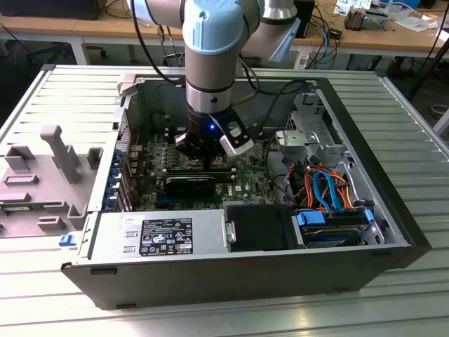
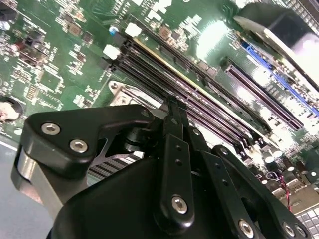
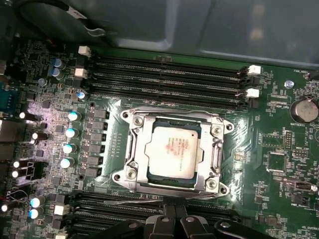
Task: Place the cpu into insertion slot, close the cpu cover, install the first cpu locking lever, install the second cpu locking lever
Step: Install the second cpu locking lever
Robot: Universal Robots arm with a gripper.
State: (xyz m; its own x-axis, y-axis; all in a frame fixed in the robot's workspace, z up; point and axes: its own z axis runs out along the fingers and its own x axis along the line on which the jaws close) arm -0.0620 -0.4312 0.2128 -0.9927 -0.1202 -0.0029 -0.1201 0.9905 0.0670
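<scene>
From where I stand, the arm reaches down into the open computer case (image 1: pixel 393 232) lying on the ribbed worktop (image 1: pixel 63 91), and the gripper (image 1: pixel 210 156) hangs low over the middle of the motherboard (image 1: pixel 242 184).

In the first wrist view the cpu (image 3: pixel 171 151) already sits flat in its socket, dull metal top up. The cpu cover (image 3: pixel 172 119) lies down around it, its window framing the chip, so the first two steps look done to me. By that frame's clock face, the memory slots (image 3: pixel 164 74) run across at twelve o'clock of the socket and a column of small capacitors (image 3: pixel 70 134) stands at nine.

The fingers (image 3: pixel 172 221) come in at six o'clock, just beside the socket's near edge, drawn tight together with their tips meeting. I can't see anything between them. In the second wrist view the same closed tips (image 2: pixel 173 107) point down at the socket's edge, next to the long memory slots.

Whether either locking lever is latched I cannot tell. The thin metal at the socket's edges is too hard to read, so I'd judge the lever steps as still open work.
</scene>
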